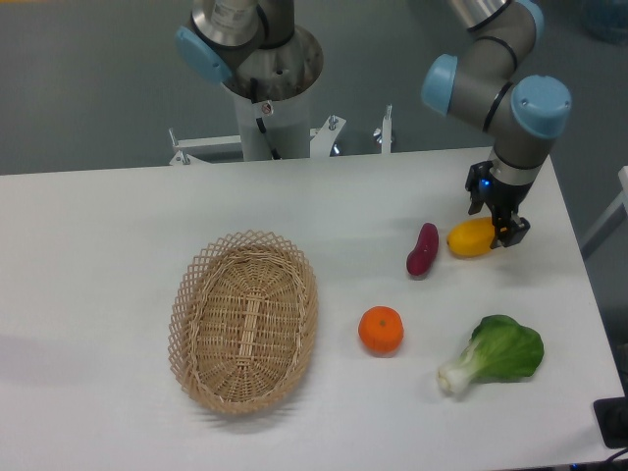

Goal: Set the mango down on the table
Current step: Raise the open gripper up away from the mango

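The mango [469, 238] is a yellow-orange oval lying low on the white table [118, 226] at the right, just right of the purple sweet potato. My gripper [497, 220] comes down from above towards the mango's right end. Its dark fingers [514, 233] hang open above that end. The far right tip of the mango is hidden behind the fingers. The mango looks to be touching the tabletop, or very nearly so.
A purple sweet potato [423, 249] lies just left of the mango. An orange [381, 330] sits nearer the front, and a bok choy [498, 353] lies at the front right. A woven wicker basket [244, 320] stands left of centre. The table's right edge is close to the gripper.
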